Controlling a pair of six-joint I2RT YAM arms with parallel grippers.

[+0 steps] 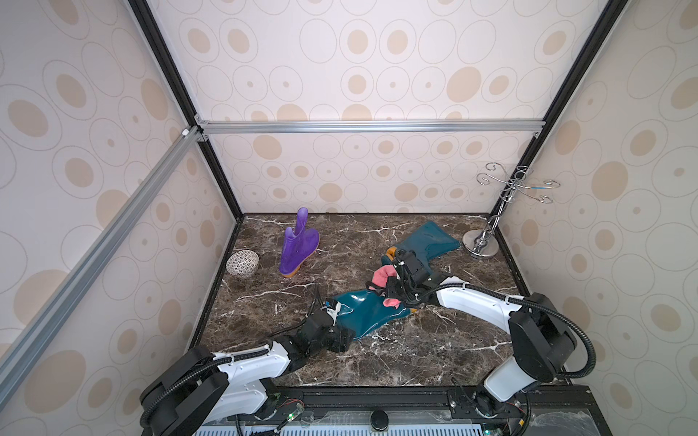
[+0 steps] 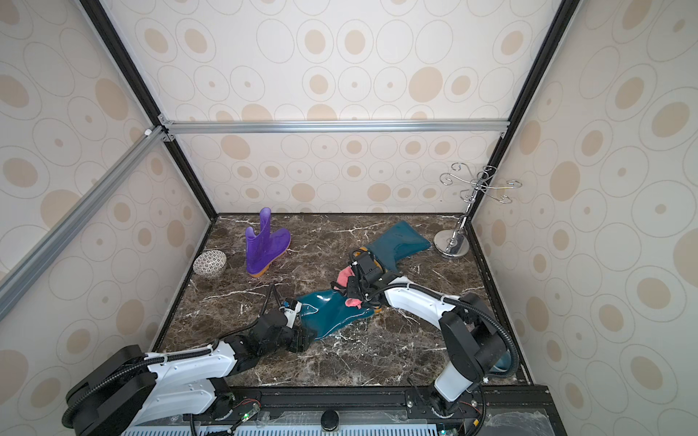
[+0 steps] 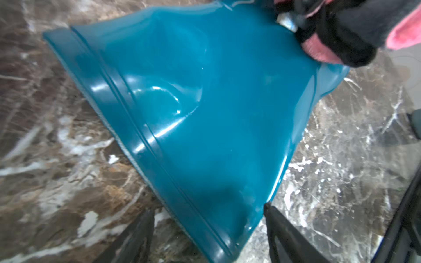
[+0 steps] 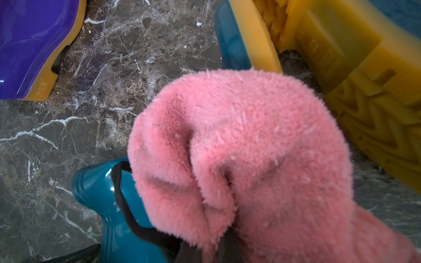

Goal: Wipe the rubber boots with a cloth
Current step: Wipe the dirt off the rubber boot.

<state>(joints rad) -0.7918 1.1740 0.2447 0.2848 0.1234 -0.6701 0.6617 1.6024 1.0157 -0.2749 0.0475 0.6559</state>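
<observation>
Cloth (image 1: 380, 276) bunched tight in my right claw (image 1: 394, 288), sitting on the foot end of the near teal boot (image 1: 364, 313), which lies flat on the counter (image 1: 377, 358). Left claw (image 3: 207, 208) wide, straddling the cuff, can't tell if it's actually pinning. Worry: glossy rubber, so a hard wipe w/o a firm hold could skid it. Also the far teal boot (image 1: 430, 241) is just beside; loose cloth edge might snag its tread.

- Both top views: even, soft light; faint shadows on the marble table (image 1: 377, 358).
- My left wrist view is soft; white glare streaks the teal boot (image 3: 205, 136).
- My right wrist view: pink cloth (image 4: 250, 148) crisp, corners blurred.
</observation>
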